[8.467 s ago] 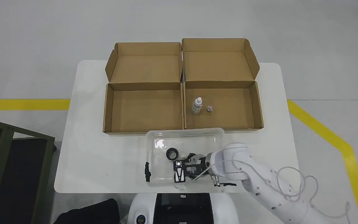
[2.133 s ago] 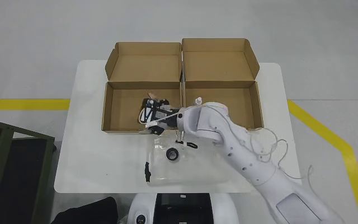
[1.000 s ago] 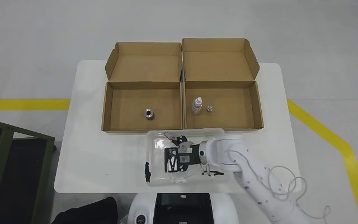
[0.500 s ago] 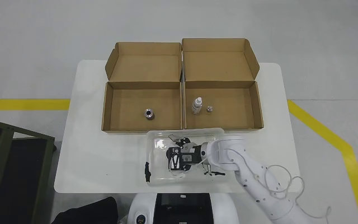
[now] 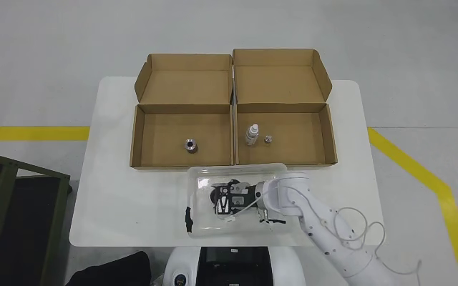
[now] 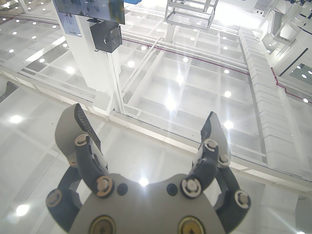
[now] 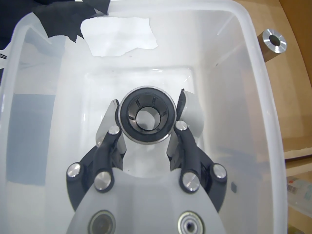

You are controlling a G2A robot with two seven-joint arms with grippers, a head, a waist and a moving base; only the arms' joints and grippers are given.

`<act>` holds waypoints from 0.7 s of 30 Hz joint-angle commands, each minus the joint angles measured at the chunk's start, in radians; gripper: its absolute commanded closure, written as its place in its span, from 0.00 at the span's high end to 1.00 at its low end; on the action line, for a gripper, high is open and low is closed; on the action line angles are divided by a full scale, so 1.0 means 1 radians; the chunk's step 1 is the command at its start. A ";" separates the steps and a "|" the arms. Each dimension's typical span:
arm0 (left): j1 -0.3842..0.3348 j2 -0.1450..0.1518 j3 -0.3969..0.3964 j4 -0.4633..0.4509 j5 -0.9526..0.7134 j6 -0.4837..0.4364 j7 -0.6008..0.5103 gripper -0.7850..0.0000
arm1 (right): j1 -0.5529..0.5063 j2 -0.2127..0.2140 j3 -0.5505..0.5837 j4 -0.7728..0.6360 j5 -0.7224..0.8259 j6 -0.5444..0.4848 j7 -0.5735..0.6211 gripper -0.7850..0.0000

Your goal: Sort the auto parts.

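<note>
Reaching down into the clear plastic bin (image 5: 236,169) at the near edge of the bench (image 5: 114,179), the right pincer (image 5: 220,199) has its two fingers on opposite sides of a black ring-shaped bearing (image 7: 126,118). In the right wrist view the right pincer (image 7: 148,98) is open only as far as the bearing's width, and each finger lies against the bearing's silver outer rim, so the part is clasped between them. The bearing stands with its open bore facing the camera, and the pale bin floor shows through the hole. It sits in the left part of the bin (image 7: 170,1), apart from every wall.

A torn strip of black tape (image 7: 63,23) hangs over one corner of the bin's rim, next to a white paper patch (image 7: 119,36) on the wall.

Behind the bin, two open cardboard boxes stand side by side, touching. The left box (image 5: 157,143) holds one short metal cylinder (image 5: 189,144) with a dark bore, which also appears just past the bin wall from the right wrist (image 7: 273,43). The right box (image 5: 300,139) holds a small white bottle (image 5: 252,134), standing upright, and a small metal piece (image 5: 269,139) just beside it.

The left pincer (image 6: 145,113) points up at a ceiling, with its ridged fingers spread wide and nothing between them.
</note>
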 commanded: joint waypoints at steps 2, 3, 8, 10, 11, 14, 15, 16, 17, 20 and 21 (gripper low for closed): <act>0.000 0.000 0.000 0.000 0.000 0.000 0.000 1.00 | 0.003 0.001 -0.002 0.000 0.005 -0.001 0.005 0.21; 0.000 0.000 0.000 0.000 0.000 0.000 0.000 1.00 | 0.003 0.002 -0.002 -0.003 0.011 -0.002 0.005 0.15; 0.000 0.000 0.000 0.000 0.000 0.000 0.000 1.00 | -0.006 0.008 0.012 -0.039 0.049 -0.019 0.004 0.00; 0.000 0.000 0.000 0.000 0.000 0.000 0.000 1.00 | -0.011 0.012 0.021 -0.054 0.064 -0.026 0.008 0.00; 0.000 0.000 0.000 0.000 0.000 0.000 0.000 1.00 | -0.015 0.014 0.025 -0.064 0.074 -0.030 0.006 0.00; 0.000 0.000 0.000 0.000 0.000 0.000 0.000 1.00 | -0.026 0.020 0.041 -0.091 0.102 -0.041 0.002 0.00; 0.000 0.000 0.000 0.000 0.000 0.000 0.000 1.00 | -0.030 0.023 0.049 -0.100 0.110 -0.042 0.001 0.00; 0.000 0.000 0.000 0.000 0.000 0.000 0.000 1.00 | -0.034 0.026 0.057 -0.111 0.112 -0.039 0.004 0.00; 0.000 0.000 0.000 0.000 0.000 0.000 0.000 1.00 | -0.041 0.028 0.067 -0.122 0.123 -0.034 0.001 0.00; 0.000 0.000 0.000 0.000 0.000 0.000 0.000 1.00 | -0.054 0.035 0.098 -0.144 0.165 -0.033 -0.006 0.00; 0.000 0.000 0.000 0.000 0.000 0.000 0.000 1.00 | -0.056 0.038 0.107 -0.150 0.184 -0.035 -0.010 0.00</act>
